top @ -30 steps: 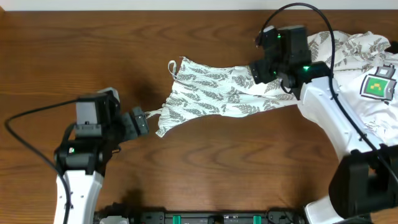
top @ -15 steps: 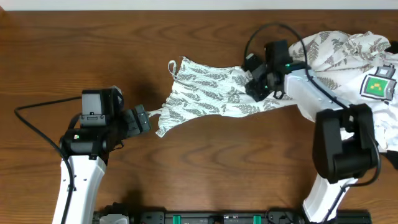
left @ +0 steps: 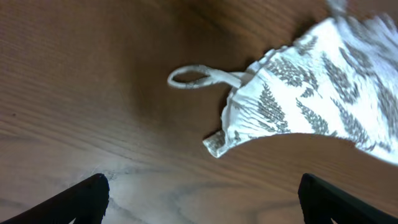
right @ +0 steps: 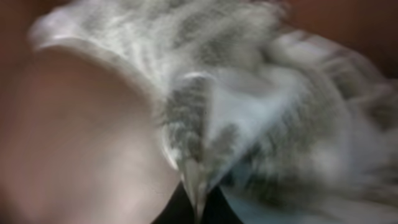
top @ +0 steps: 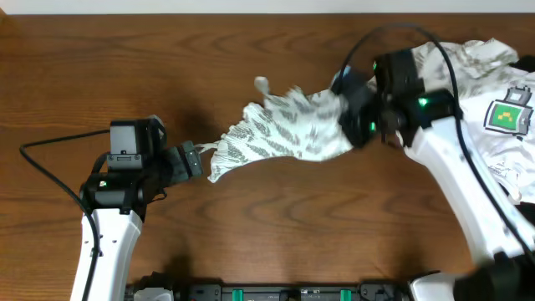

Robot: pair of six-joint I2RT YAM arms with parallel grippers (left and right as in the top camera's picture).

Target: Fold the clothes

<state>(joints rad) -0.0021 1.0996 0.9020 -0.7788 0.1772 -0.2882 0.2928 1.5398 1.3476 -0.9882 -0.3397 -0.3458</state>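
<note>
The clothes (top: 284,134), a white garment printed with grey-green fern leaves, stretch from the table's middle to the far right. My right gripper (top: 349,117) is shut on a fold of them, and the cloth bunches and rises toward it. In the blurred right wrist view the fabric (right: 205,112) is pinched to a point between my right gripper (right: 198,205). My left gripper (top: 194,160) stands open just left of the garment's near corner. The left wrist view shows that corner (left: 280,99) and a thin strap loop (left: 193,78) lying ahead of my left gripper (left: 202,190), which holds nothing.
A plain white garment with a green-and-yellow tag (top: 508,115) lies at the right edge, partly under the fern cloth. Cables (top: 50,150) trail from both arms. Bare wooden table (top: 125,67) surrounds the left arm.
My right gripper has shut on the fern fabric and pulled it up. The flat far-left corner has lifted and drawn right, bunching the cloth. The left arm has barely moved.
</note>
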